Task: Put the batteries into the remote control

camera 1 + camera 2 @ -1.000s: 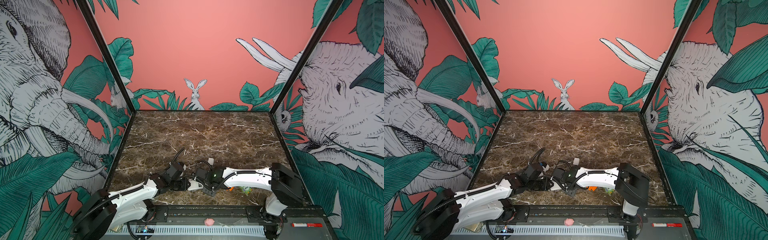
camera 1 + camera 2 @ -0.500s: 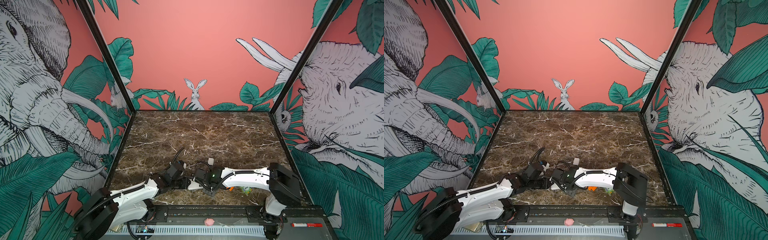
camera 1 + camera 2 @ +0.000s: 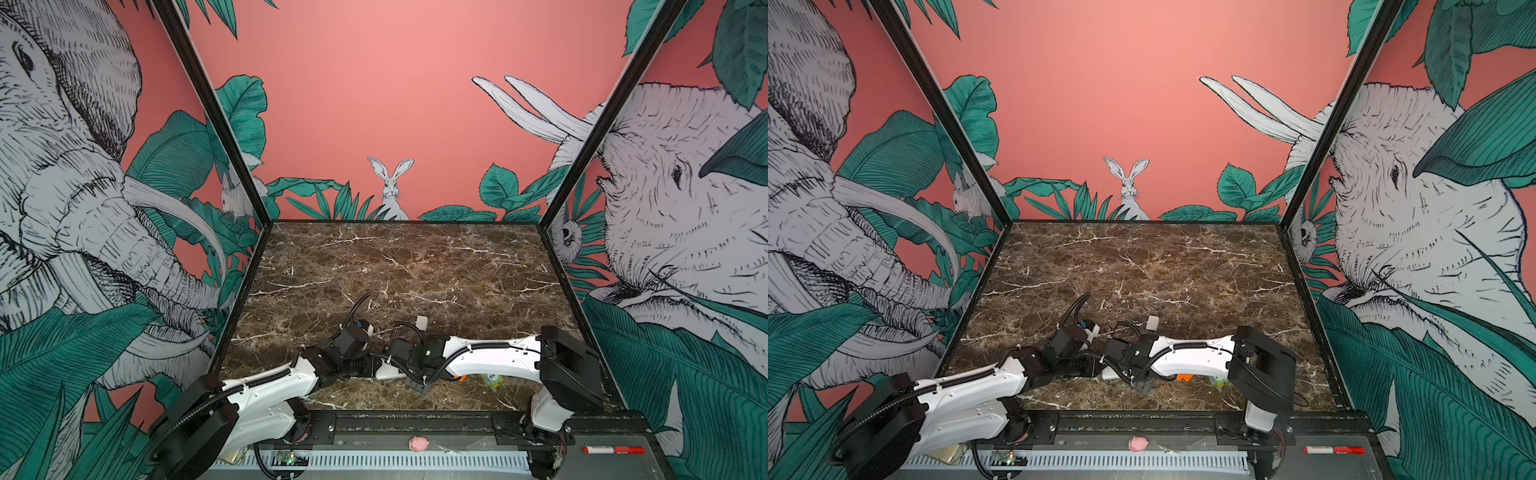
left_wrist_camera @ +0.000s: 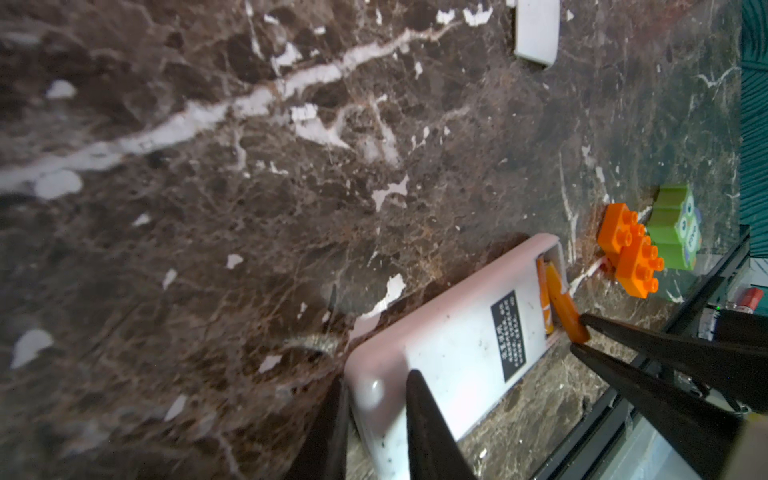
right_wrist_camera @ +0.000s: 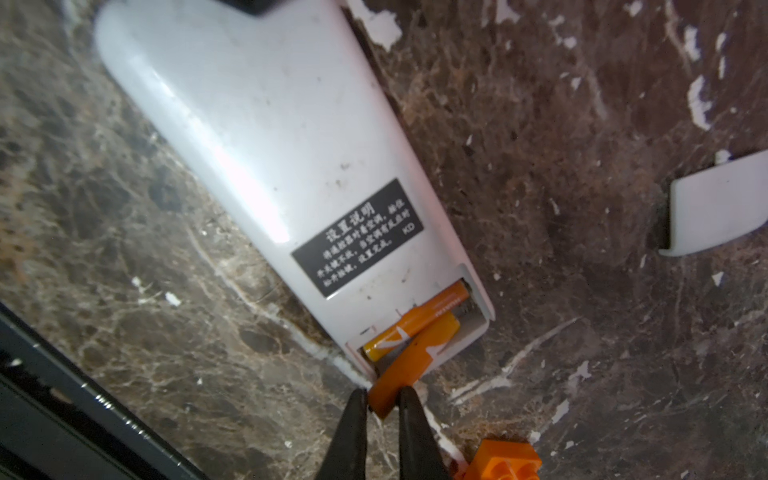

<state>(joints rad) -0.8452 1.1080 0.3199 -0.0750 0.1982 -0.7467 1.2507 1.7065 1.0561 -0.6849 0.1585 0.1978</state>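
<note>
Inside a booth of coral jungle-mural walls (image 3: 374, 83), a white oblong plastic remote control (image 5: 270, 145) lies label-side up at 6 o'clock on the dark brown marble worktop (image 3: 415, 270). The left end effector (image 4: 376, 380) is clenched on the end away from the open compartment. The right end effector (image 5: 383, 395) pinches a thin orange cylindrical battery (image 5: 415, 353), tilted, its far tip in the compartment beside a second orange battery (image 5: 428, 309) lying seated. A white plastic cover (image 3: 422, 322) lies toward 12 o'clock of the remote, an orange studded toy brick (image 3: 1183, 377) and a green owl toy (image 3: 492, 380) toward 3 o'clock.
</note>
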